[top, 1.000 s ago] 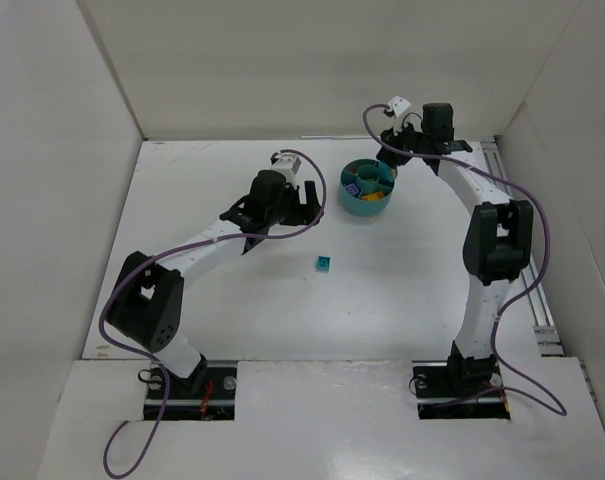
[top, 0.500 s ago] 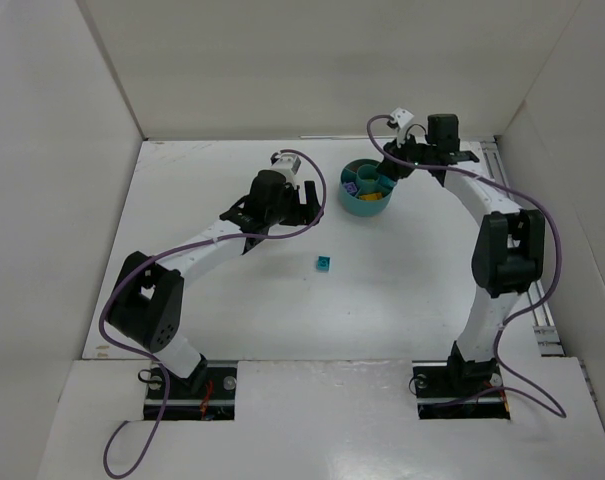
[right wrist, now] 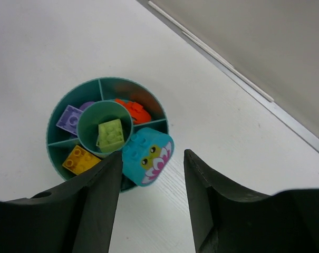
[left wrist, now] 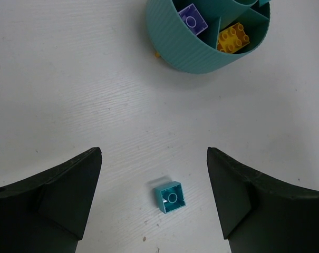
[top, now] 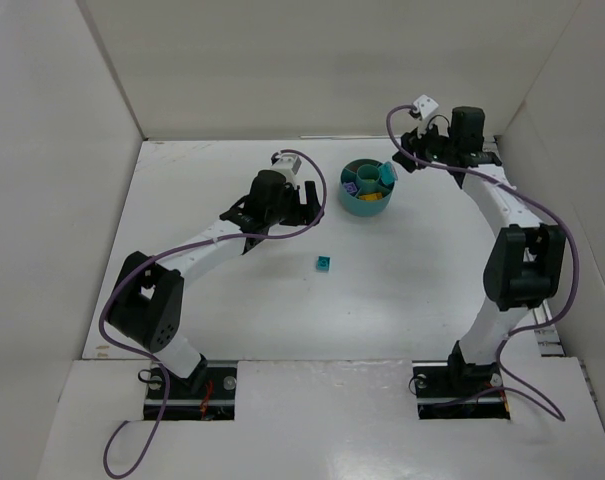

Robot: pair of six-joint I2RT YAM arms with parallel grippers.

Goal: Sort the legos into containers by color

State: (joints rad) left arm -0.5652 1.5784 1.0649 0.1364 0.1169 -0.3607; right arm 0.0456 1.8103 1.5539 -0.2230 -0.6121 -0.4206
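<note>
The round teal tub stands at the back middle of the table. Seen in the right wrist view, the tub holds a light green brick in its central ring. Its wedges hold a purple brick, an orange-red brick and a yellow brick. A larger teal brick with a printed face leans tilted on the tub's near-right wedge and rim. A small teal brick lies loose on the table, underside up; in the left wrist view the brick lies between my fingers, lower down. My left gripper is open. My right gripper is open and empty, right of the tub.
White walls enclose the table on three sides. A metal rail runs along the right wall near my right gripper. A tiny yellow bit pokes out at the tub's base on its left side.
My right gripper has drawn back to the right, away from above the tub; the teal face brick now shows lying in the tub. The left arm has not moved.
</note>
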